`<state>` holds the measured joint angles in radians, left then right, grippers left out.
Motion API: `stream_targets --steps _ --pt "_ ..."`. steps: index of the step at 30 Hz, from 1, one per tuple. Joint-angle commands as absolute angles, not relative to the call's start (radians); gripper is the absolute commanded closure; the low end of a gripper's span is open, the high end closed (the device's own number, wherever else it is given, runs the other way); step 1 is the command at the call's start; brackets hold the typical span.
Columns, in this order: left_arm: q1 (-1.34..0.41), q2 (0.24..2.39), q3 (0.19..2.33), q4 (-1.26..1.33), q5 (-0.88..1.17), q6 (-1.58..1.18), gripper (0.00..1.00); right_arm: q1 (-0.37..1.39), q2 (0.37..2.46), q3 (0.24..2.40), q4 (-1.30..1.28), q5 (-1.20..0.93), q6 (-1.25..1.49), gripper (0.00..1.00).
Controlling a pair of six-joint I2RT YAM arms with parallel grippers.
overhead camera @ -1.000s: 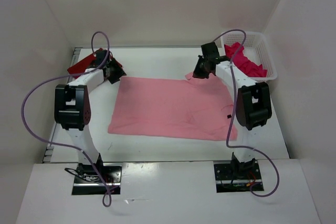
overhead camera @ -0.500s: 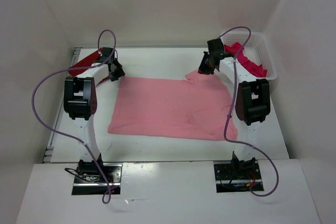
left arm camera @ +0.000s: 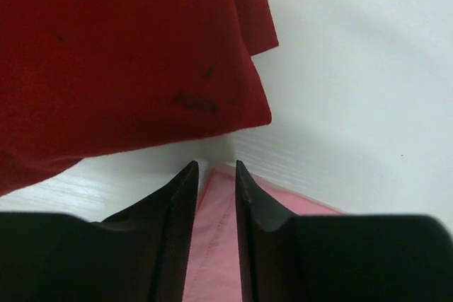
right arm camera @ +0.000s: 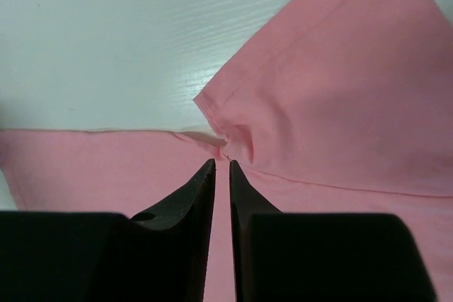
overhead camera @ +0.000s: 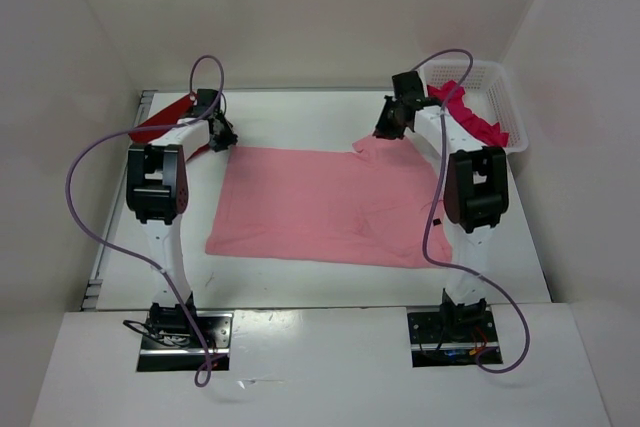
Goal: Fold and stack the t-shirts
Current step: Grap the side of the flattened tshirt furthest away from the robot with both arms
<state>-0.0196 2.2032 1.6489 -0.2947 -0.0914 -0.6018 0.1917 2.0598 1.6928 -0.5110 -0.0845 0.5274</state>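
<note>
**Top, left-wrist and right-wrist views, read from left to right, with every position given relative to the light pink t-shirt (overhead camera: 320, 207).** The pink t-shirt lay spread flat on the white table (overhead camera: 300, 112), between the two arms. Beyond its far-left corner lay the dark red t-shirt (overhead camera: 160, 119), its hem close to that corner but not overlapping it in the left-wrist view (left arm camera: 106, 54). The left gripper (overhead camera: 222, 135) stood at the same far-left corner. Its fingers (left arm camera: 177, 231) were set a narrow gap apart, astride the pink edge (left arm camera: 216, 238), with no pinch on the cloth. At the far-right sleeve, the right gripper (overhead camera: 388, 129) hovered above the shirt where the sleeve joins the body. In the wrist view its tips (right arm camera: 221, 162) were almost together over a small pucker in the pink cloth (right arm camera: 340, 90). They did not pinch it. Beyond the far-right corner stood a white mesh basket (overhead camera: 508, 107) holding the crimson-magenta t-shirt (overhead camera: 470, 117), bunched and draped over the near rim.
</note>
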Motion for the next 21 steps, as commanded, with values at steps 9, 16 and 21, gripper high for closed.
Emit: stream_targets --steps 9,16,21 --pt "-0.034 2.203 1.667 -0.282 -0.097 -0.581 0.92 0.166 2.178 1.894 -0.523 0.046 0.522 0.59" --pt "-0.034 2.105 1.594 -0.241 -0.055 -0.655 1.00 0.156 2.428 2.222 -0.655 0.210 0.466 0.50" --pt "-0.034 2.083 1.585 -0.241 -0.034 -0.655 1.00 0.156 2.568 2.403 -0.723 0.277 0.466 0.49"
